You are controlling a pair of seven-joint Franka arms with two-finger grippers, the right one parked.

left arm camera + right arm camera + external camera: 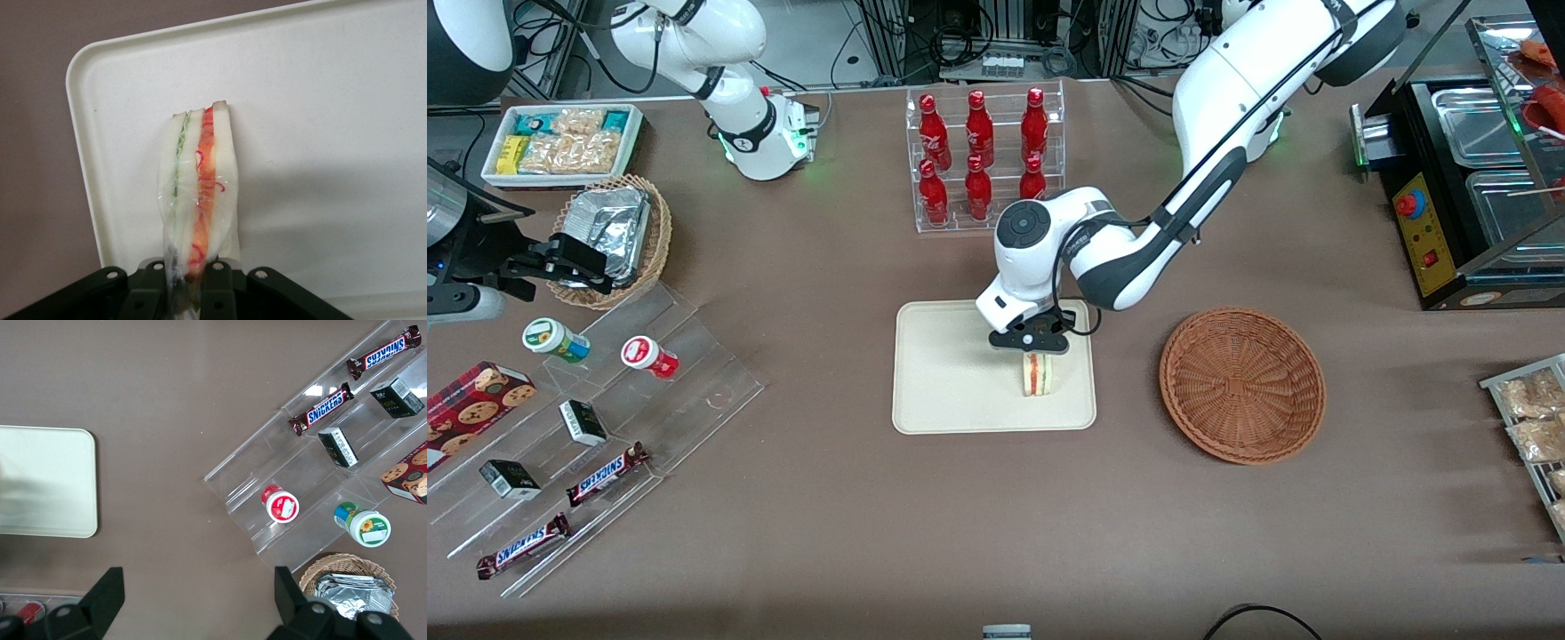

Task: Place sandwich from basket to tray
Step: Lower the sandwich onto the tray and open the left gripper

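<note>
Snickers bars [606, 474] sit closest to the front camera on a clear stepped rack, nowhere near the action, so ignore those.

Biggest thing first: the counter [800, 533] is brown and wide, and the tray [943, 391] lies flat on it about mid-table. Just beside the tray, toward the working arm's end, is the basket [1242, 384], and it looks bare inside. The gripper [1034, 349] hangs over the tray, and the jaws are pinching the sandwich [198, 193] by one end, through what looks like clear wrap. The sandwich stands on edge with its striped filling facing the front camera, and its lower end seems to be on or barely above the tray.

What could go wrong, in my opinion:
- It's standing tall and narrow, so when the jaws let go it may tip over. Probably fine if it falls flat inside the rim.
- It's fairly close to the tray edge nearest the basket, so a topple that way could leave it hanging over the rim.
- The wrap could cling to a jaw and drag the sandwich up when the arm lifts.
</note>
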